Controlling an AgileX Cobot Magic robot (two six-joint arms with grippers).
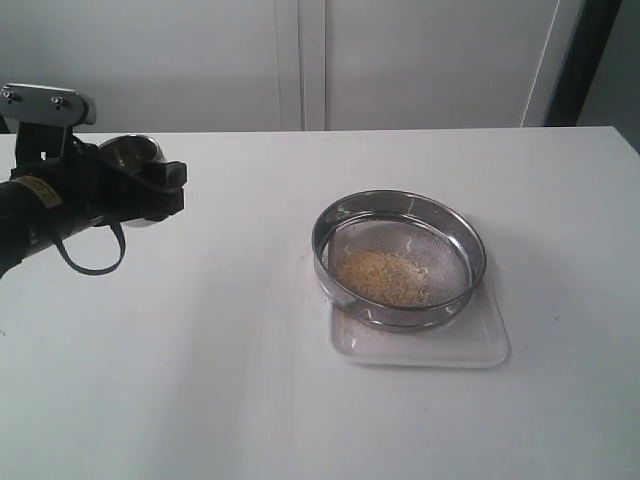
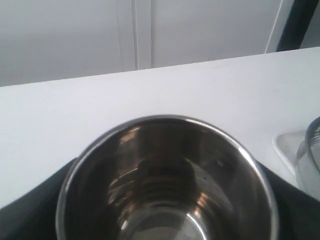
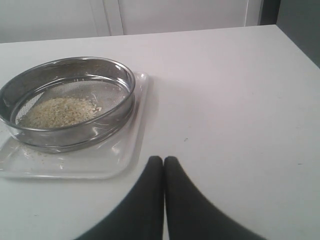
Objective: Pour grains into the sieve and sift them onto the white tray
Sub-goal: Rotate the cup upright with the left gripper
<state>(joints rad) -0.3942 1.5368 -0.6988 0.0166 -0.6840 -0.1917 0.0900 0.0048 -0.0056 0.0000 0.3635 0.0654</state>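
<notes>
My left gripper (image 1: 172, 188) holds the empty steel cup (image 2: 165, 185) in wide jaws, off to the left, clear of the work. The grains (image 1: 385, 277) lie heaped in the sieve (image 1: 400, 312), which rests on the white tray (image 1: 480, 345). My right gripper (image 3: 164, 170) hangs closed and empty nearby.

1. A white counter (image 1: 250, 400) fills the view from 3 through 6 to 9 o'clock.
2. A pale wall (image 1: 150, 60) stands at 12, with a vertical strip (image 1: 311, 60).
3. A dark post (image 1: 590, 50) leans at 1 o'clock.
4. The light is soft and even.
</notes>
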